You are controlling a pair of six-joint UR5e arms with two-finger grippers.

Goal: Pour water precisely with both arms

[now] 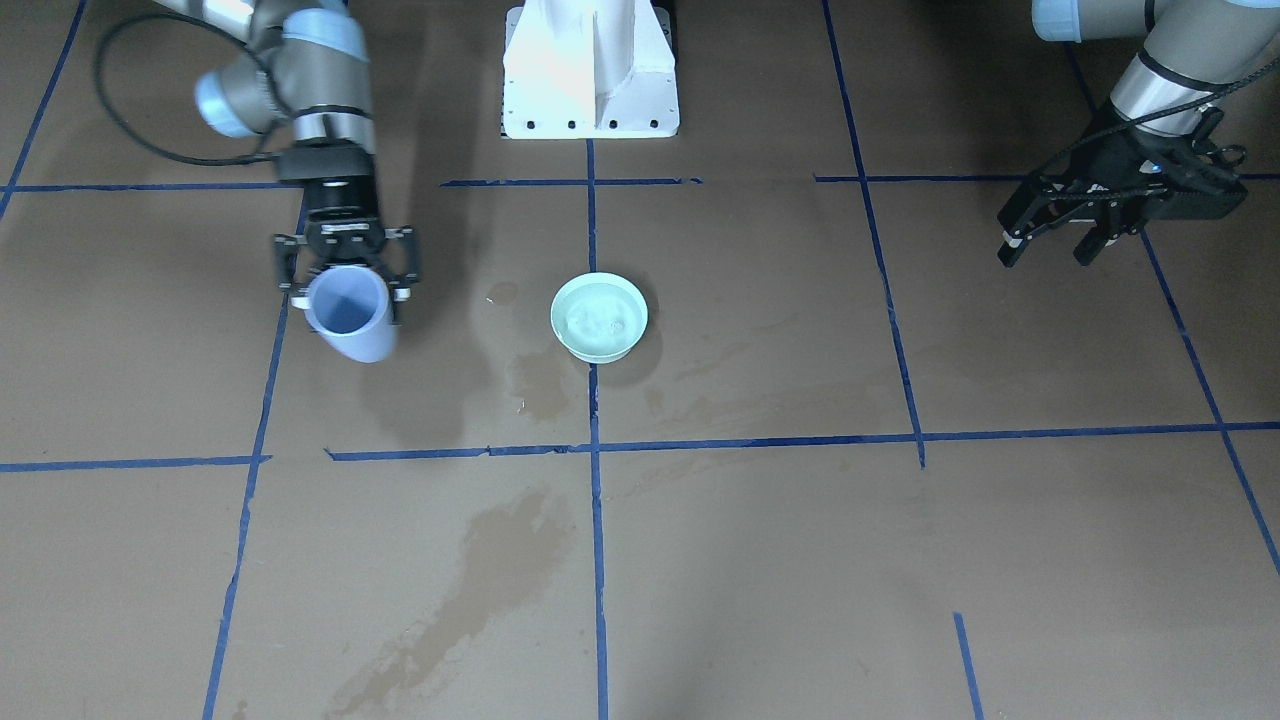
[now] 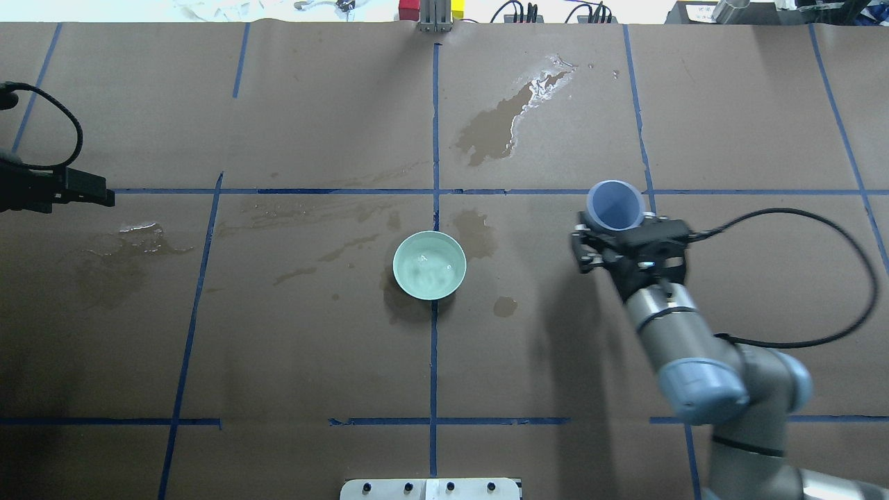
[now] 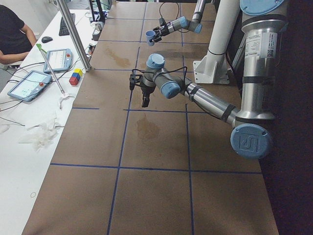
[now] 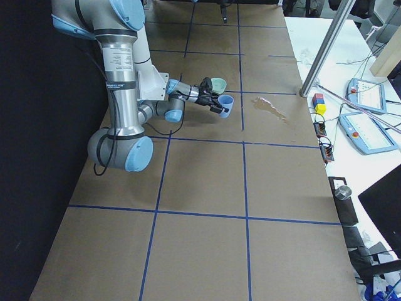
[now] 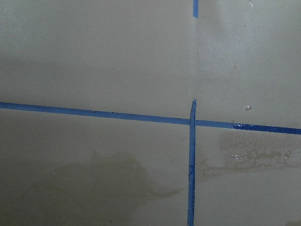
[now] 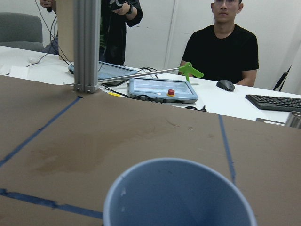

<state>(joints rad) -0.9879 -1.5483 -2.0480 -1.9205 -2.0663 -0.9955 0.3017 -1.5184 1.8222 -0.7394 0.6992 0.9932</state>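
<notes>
My right gripper [image 1: 347, 288] is shut on a pale blue cup [image 1: 348, 314], held roughly upright with its mouth pointing up. The cup also shows in the overhead view [image 2: 615, 205], and the right wrist view shows its inside [image 6: 178, 197] with no liquid visible. A pale green bowl [image 1: 598, 317] stands at the table's middle with clear water [image 2: 430, 267] glistening in it. The cup is well apart from the bowl, on my right side. My left gripper [image 1: 1048, 250] is open and empty, hovering far from the bowl on my left side.
Wet patches darken the brown paper, a long one [image 1: 500, 570] on the operators' side and smaller ones [image 2: 476, 232] near the bowl. The white pedestal [image 1: 590, 70] stands behind the bowl. An aluminium post [image 6: 87, 44], tablets and seated people are beyond the far edge.
</notes>
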